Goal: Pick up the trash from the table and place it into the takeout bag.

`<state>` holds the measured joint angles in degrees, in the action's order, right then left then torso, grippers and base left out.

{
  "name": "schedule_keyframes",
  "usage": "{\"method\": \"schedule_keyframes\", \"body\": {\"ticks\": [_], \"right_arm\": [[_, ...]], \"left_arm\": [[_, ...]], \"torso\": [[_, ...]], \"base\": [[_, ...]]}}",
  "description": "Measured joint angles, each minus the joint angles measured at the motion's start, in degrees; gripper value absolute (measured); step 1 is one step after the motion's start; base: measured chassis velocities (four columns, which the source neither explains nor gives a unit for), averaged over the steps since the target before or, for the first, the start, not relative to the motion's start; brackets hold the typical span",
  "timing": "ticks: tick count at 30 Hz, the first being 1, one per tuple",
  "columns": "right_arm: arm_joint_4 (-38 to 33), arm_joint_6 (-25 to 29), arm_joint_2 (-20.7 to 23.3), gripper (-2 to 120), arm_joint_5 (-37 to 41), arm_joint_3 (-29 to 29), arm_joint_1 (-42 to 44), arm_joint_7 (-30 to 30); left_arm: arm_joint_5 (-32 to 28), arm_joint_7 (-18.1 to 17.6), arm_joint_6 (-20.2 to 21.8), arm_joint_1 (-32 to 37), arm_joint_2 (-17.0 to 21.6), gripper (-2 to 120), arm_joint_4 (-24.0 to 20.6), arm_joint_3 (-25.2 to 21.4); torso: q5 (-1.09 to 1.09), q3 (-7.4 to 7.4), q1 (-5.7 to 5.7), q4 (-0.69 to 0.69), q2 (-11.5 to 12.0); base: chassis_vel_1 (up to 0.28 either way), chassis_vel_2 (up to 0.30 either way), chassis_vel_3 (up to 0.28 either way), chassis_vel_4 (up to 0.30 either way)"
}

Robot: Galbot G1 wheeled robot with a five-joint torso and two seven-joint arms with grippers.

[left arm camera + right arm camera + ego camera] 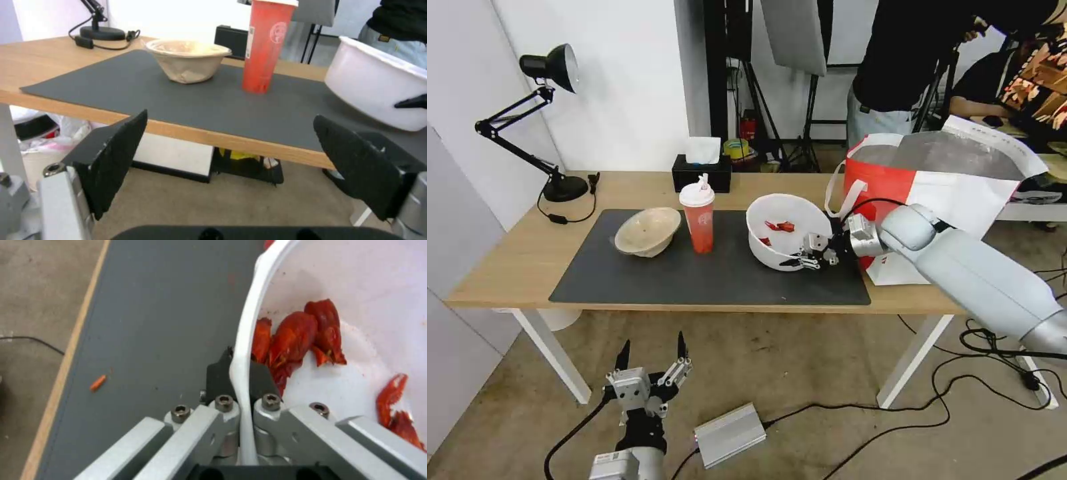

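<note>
The right tool (808,257) is clamped on the near rim of the white plastic bowl (777,230), one finger inside and one outside the wall; the bowl is tipped up off the dark mat (707,273), with red food scraps (296,336) lying just beyond the inner finger; a small orange crumb (98,382) sits on the mat on the outer side of this tool, close to the mat's front edge. Directly behind the right tool's wrist stands the takeout bag (940,193) at the counter's (514,253) right end, its mouth open upward and a white loop handle (844,190) hanging close to the bowl's far rim. On the far side of the bowl from the bag, the red cup with white lid (697,217) stands upright on the mat, apart from the bowl; past it the beige pulp bowl (647,231) rests tilted; the mat between cup and white bowl is bare. Farther back stand a black tissue box (700,172) and a desk lamp (550,120), well away from the tool. The left tool (652,357) hovers in front of the counter, slightly above the height of its top, over the floor, fingers spread apart, holding nothing; a silver box (730,433) and cables lie on the floor beside it.
</note>
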<state>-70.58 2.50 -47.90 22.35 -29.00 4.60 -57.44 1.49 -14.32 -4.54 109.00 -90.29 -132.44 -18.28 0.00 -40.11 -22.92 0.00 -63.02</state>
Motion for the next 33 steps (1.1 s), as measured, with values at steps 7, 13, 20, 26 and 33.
{"method": "schedule_keyframes", "body": {"ticks": [7, 13, 20, 26, 33], "right_arm": [[-1.3, 0.0, 1.3, 0, 2.4, 0.7, 0.0, -0.4], [-3.0, 0.0, 2.4, 0, 4.3, 1.5, 0.3, -0.3], [-5.5, -0.2, 3.6, 0, 6.4, 1.9, 0.3, -0.1], [-7.5, -0.4, 4.4, 0, 7.9, 2.2, 0.8, 0.1], [-11.0, -1.2, 5.5, 0, 9.8, 2.2, 1.1, 0.2]], "left_arm": [[0.0, 0.1, 0.0, 0.1, 0.0, 100, -0.5, -0.1], [-0.1, 0.1, 0.0, 0.2, 0.0, 100, -1.2, -0.6], [-0.1, 0.2, 0.0, 0.4, 0.0, 100, -1.6, -0.5], [-0.1, 0.3, -0.1, 0.3, 0.1, 100, -1.8, -0.7], [-0.6, 0.5, -0.1, -0.4, 0.7, 100, -1.9, -1.2]], "torso": [[0.00, 0.00, 0.00, 0.00, 0.0], [0.00, 0.00, 0.00, 0.00, 0.0], [0.00, 0.00, 0.01, 0.01, 0.0], [0.00, 0.00, 0.00, 0.00, 0.0], [0.00, 0.00, 0.01, 0.00, 0.0]], "base": [[0.000, 0.000, 0.000, 0.000], [0.000, 0.000, 0.000, 0.000], [0.000, 0.000, 0.000, 0.000], [0.000, 0.000, 0.000, 0.000], [0.000, 0.000, 0.000, 0.000]]}}
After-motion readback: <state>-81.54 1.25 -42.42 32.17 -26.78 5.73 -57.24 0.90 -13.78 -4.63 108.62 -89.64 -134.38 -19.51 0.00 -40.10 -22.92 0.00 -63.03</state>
